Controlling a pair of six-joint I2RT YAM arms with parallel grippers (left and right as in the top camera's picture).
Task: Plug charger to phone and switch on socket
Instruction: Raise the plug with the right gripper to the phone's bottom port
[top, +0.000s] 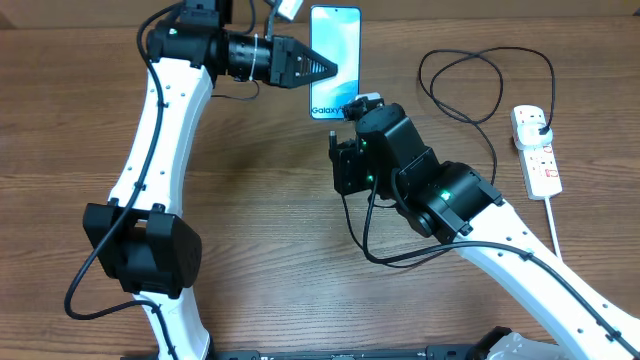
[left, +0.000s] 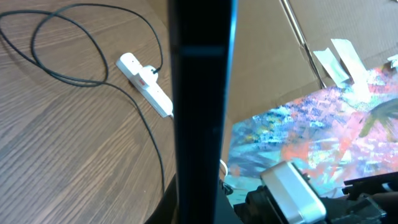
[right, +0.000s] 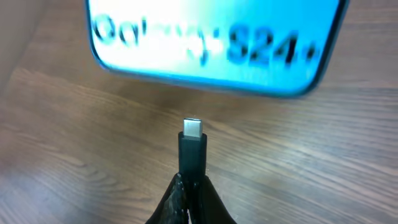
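Observation:
The phone has a light blue screen with "Galaxy" text at its near short edge. My left gripper is shut on its left long edge and holds it. In the left wrist view the phone shows edge-on as a dark vertical bar. My right gripper is shut on the charger's black connector. Its metal tip points at the phone's near edge, a short gap away. The black cable loops across the table to the plug in the white socket, which also shows in the left wrist view.
The right arm's wrist sits just in front of the phone. The socket's thick white cord runs toward the front right. A cardboard wall and a colourful painted sheet lie to the right of the table.

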